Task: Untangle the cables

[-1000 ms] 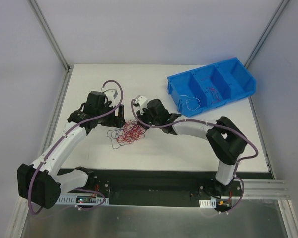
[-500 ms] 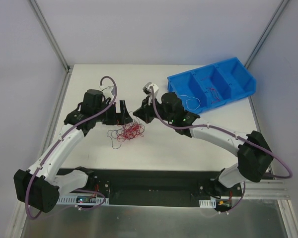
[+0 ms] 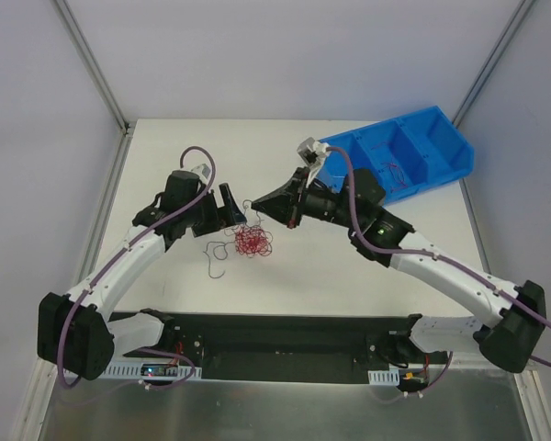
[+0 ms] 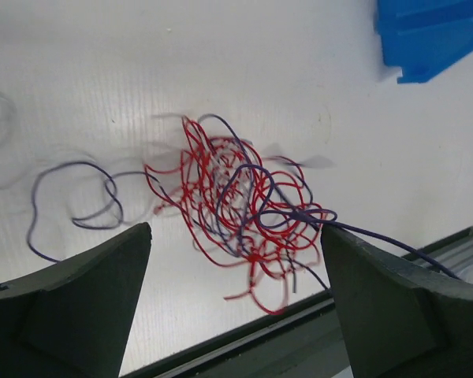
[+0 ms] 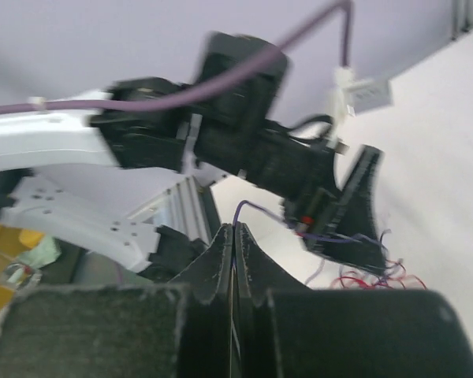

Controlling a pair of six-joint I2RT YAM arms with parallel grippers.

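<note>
The cables (image 3: 251, 241) are a small, mostly red tangle with a few dark purple strands, lying between my two grippers. In the left wrist view the tangle (image 4: 236, 201) sits between the wide-apart fingers of my left gripper (image 4: 235, 232), which is open and holds nothing. One dark purple strand (image 4: 378, 234) runs out of the tangle past the right finger (image 4: 378, 307). My right gripper (image 5: 235, 230) is shut on that thin purple strand (image 5: 260, 206). In the top view it (image 3: 255, 204) is raised, just right of my left gripper (image 3: 233, 206).
A loose dark strand (image 3: 215, 255) lies on the white table left of the tangle; it also shows in the left wrist view (image 4: 71, 197). A blue three-compartment bin (image 3: 422, 138) stands at the back right with a few red wires (image 3: 397, 172) in it. The table's front edge is close to the tangle (image 4: 363, 268).
My right arm has stretched out and swung right and up with the purple strand in its jaws. The tangle has drawn tighter and shifted slightly right. My left gripper moved a little right.
</note>
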